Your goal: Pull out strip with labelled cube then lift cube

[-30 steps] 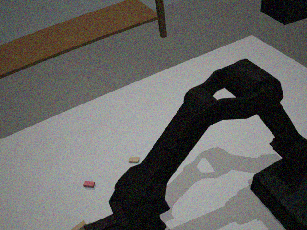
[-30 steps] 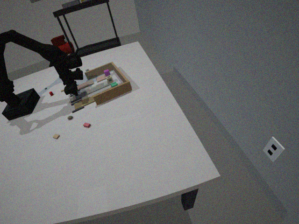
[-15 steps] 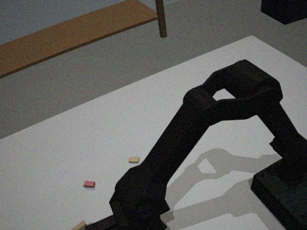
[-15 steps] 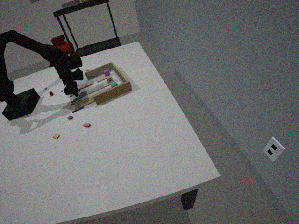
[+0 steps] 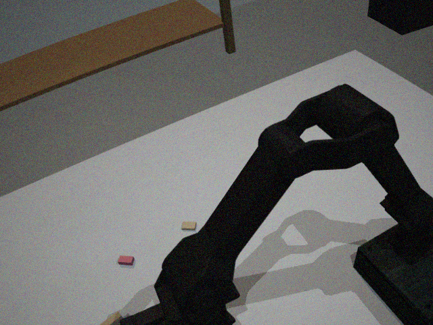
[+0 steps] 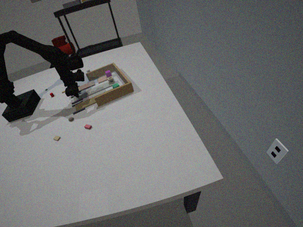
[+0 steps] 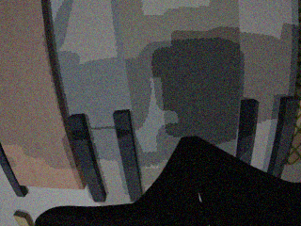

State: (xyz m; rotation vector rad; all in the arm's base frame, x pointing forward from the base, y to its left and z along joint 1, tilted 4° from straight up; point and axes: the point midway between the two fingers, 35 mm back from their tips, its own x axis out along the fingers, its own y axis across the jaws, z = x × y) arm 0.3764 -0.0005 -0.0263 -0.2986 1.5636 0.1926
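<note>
An open-fronted wooden tray [image 6: 114,93] holds several flat strips that stick out toward the arm. A purple cube [image 6: 108,73], a pale labelled cube [image 6: 111,79] and a green cube [image 6: 115,85] sit on the strips' far ends. My gripper [image 6: 72,94] [image 7: 188,143] is shut, low over the strips' near ends, with nothing visible between its fingers. In the wrist view a tan strip [image 7: 25,88] lies to the left and a shadowed grey strip [image 7: 201,88] lies straight ahead of the fingertips. Dark bars [image 7: 87,157] [image 7: 246,128] mark the strip ends. In the top view the arm [image 5: 244,196] hides the fingers.
A pink block [image 5: 126,259] [image 6: 87,126], a tan block [image 5: 189,225] [image 6: 57,137], a brown round piece [image 6: 71,119] and a small red piece [image 6: 51,94] lie loose on the white table [image 6: 137,146]. The robot base [image 6: 20,105] stands at the left. A black rack [image 6: 85,24] stands behind the table.
</note>
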